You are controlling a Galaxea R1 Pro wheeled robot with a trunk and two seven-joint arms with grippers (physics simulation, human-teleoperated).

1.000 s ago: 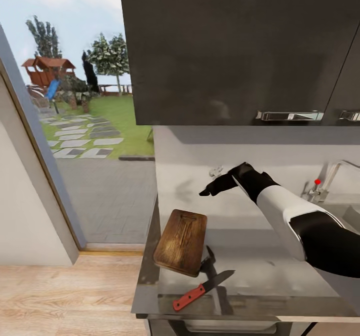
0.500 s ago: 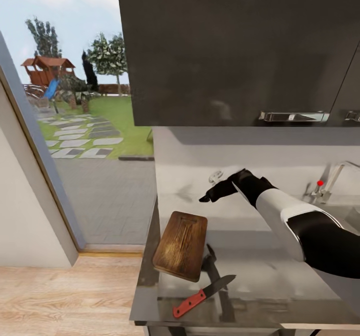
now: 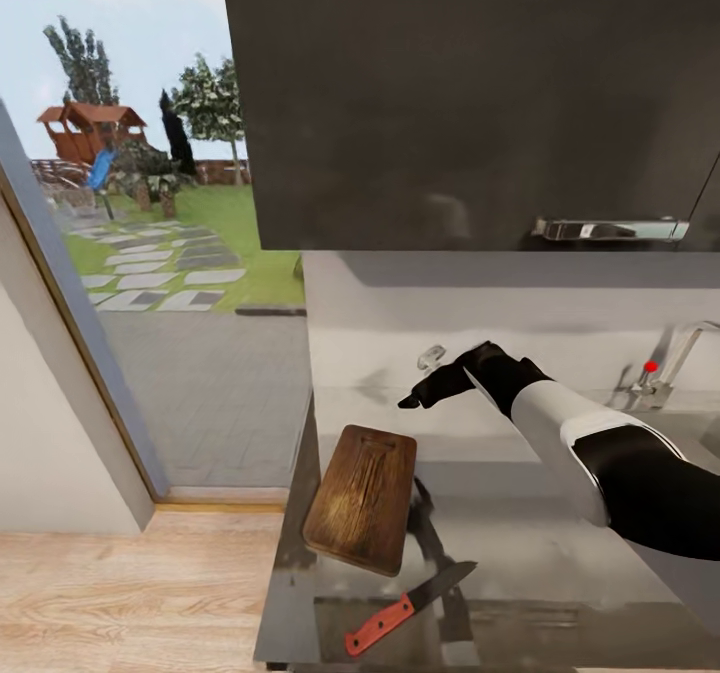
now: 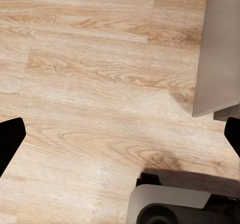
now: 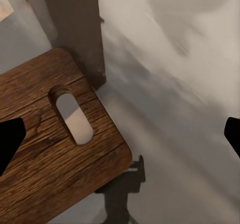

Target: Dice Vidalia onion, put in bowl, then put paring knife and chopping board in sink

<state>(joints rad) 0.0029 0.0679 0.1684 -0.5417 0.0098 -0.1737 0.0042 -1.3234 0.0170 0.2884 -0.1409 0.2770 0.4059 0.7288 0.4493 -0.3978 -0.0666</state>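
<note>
Glossy black upper cabinet [image 3: 470,93] with a chrome handle [image 3: 610,228] along its lower edge. Pale wall [image 3: 480,333] beneath it. Light wood floor [image 3: 130,593] to the left. Glass door [image 3: 150,253] gives onto grey paving, a lawn [image 3: 225,223] with stepping stones, trees and a red-roofed play structure [image 3: 85,133].

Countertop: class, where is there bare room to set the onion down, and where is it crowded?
Bare grey countertop lies between the chopping board and the tap, under the right arm. Crowded: the front left corner, where the paring knife lies close by the board.
</note>
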